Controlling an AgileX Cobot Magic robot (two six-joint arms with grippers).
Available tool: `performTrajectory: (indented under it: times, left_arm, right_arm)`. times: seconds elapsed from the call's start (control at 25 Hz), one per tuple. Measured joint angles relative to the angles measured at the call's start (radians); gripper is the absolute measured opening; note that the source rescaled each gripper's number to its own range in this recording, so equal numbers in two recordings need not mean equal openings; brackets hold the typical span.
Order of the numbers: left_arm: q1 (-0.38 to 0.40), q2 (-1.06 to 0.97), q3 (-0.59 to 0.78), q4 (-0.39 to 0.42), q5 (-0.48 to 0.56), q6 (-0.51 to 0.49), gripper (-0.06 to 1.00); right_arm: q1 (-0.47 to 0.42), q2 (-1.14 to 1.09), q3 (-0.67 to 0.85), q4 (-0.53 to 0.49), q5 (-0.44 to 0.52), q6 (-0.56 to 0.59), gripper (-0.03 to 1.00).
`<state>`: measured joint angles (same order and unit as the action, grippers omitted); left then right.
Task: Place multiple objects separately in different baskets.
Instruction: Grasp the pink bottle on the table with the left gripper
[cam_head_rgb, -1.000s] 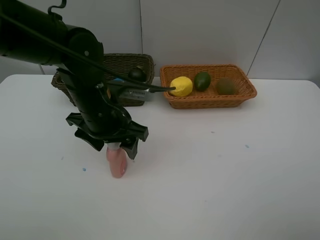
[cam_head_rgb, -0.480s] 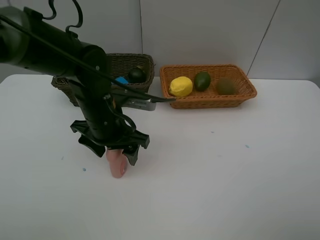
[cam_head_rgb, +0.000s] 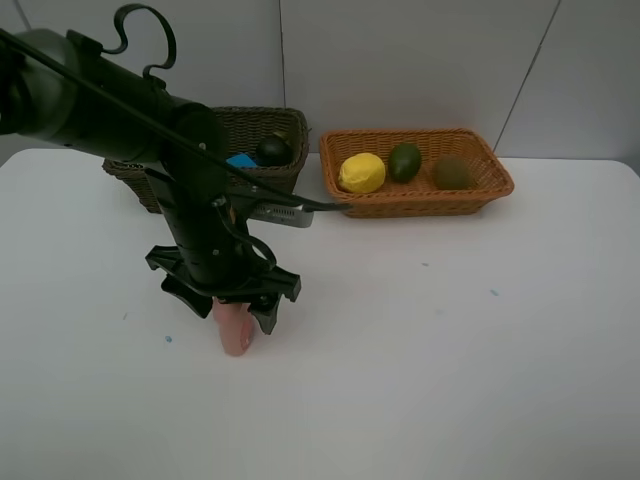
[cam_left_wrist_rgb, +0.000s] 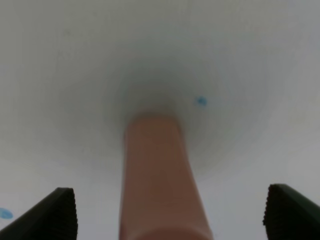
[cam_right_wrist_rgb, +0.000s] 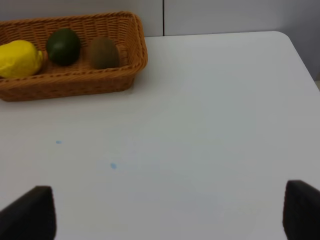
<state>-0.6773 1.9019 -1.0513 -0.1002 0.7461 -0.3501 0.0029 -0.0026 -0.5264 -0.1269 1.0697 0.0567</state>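
Pink bottle lay on the white table between the left gripper's wide-spread fingers, neither finger touching it.

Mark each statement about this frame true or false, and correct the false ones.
1. The pink plastic bottle lies on the white table between the left gripper's open jaws. True.
2. The orange-tan wicker basket holds a yellow lemon, a green lime and a brown kiwi. True.
3. The dark olive-brown wicker basket is empty. False: a dark round fruit and a blue item show inside.
4. The right gripper holds the kiwi. False: its jaws are open over bare table.
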Motion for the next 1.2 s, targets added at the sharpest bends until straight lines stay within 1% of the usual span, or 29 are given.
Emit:
performTrajectory:
  times: [0.04, 0.08, 0.12, 0.16, 0.2, 0.24, 0.28, 0.32, 1.04, 1.2]
  left_arm:
    - [0.0, 0.0, 0.0, 0.0, 0.0, 0.0, 0.93]
    - [0.0, 0.0, 0.0, 0.0, 0.0, 0.0, 0.88]
    - [0.0, 0.0, 0.0, 0.0, 0.0, 0.0, 0.88]
    - [0.0, 0.0, 0.0, 0.0, 0.0, 0.0, 0.66]
    - [0.0, 0.0, 0.0, 0.0, 0.0, 0.0, 0.5]
    - [0.0, 0.0, 0.0, 0.0, 0.0, 0.0, 0.5]
    - [0.0, 0.0, 0.0, 0.001, 0.0, 0.0, 0.37]
    - [0.0, 0.0, 0.0, 0.001, 0.0, 0.0, 0.39]
    - [0.0, 0.0, 0.0, 0.001, 0.001, 0.0, 0.39]
    - [0.0, -0.029, 0.0, 0.001, 0.01, 0.0, 0.39]
  right_arm:
    - [0.0, 0.0, 0.0, 0.0, 0.0, 0.0, 1.0]
    - [0.0, 0.0, 0.0, 0.0, 0.0, 0.0, 1.0]
    - [0.0, 0.0, 0.0, 0.0, 0.0, 0.0, 1.0]
    - [0.0, 0.0, 0.0, 0.0, 0.0, 0.0, 1.0]
    - [0.0, 0.0, 0.0, 0.0, 0.0, 0.0, 1.0]
    - [0.0, 0.0, 0.0, 0.0, 0.0, 0.0, 1.0]
    - [0.0, 0.0, 0.0, 0.0, 0.0, 0.0, 1.0]
    - [0.0, 0.0, 0.0, 0.0, 0.0, 0.0, 1.0]
    - [0.0, 0.0, 0.0, 0.0, 0.0, 0.0, 1.0]
    - [0.0, 0.0, 0.0, 0.0, 0.0, 0.0, 1.0]
